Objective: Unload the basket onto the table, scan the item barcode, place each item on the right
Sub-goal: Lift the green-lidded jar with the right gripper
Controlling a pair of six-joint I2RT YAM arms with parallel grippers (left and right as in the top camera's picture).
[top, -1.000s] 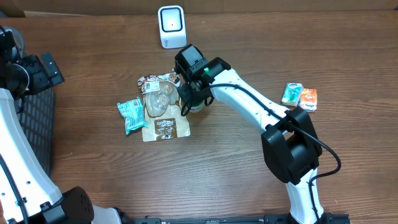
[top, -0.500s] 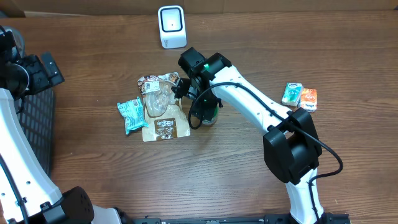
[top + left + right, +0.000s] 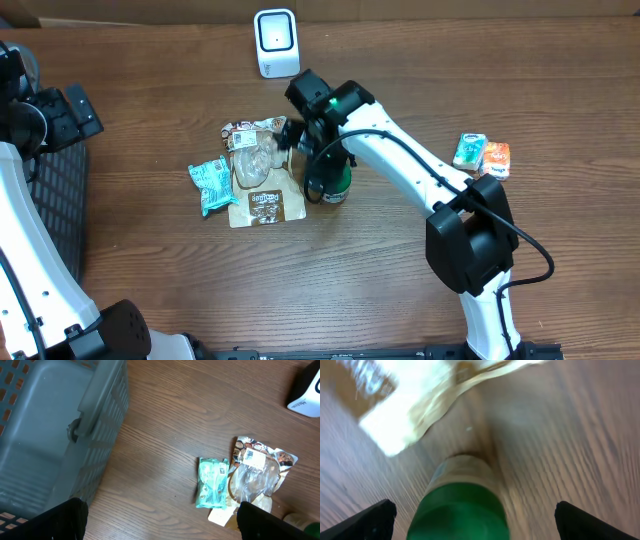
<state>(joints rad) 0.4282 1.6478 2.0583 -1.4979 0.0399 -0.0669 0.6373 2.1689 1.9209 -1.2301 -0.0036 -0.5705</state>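
Overhead, the green bottle (image 3: 337,184) sits on the desk (image 3: 150,60), well in front of the white scanner (image 3: 276,42) on the robot's side and slightly to its right. The right gripper (image 3: 477,522) hangs over it, jaws spread wide to either side of the green end without touching it. Just left of the bottle lies a brown pouch (image 3: 265,205), with a clear crumpled window in it and a teal packet (image 3: 210,185) off to the left. Two small cartons, green (image 3: 468,150) and orange (image 3: 496,158), lie far right of the scanner. Far left of it, the left gripper (image 3: 162,522) hovers, jaws apart and empty, beside a grey basket (image 3: 50,435).
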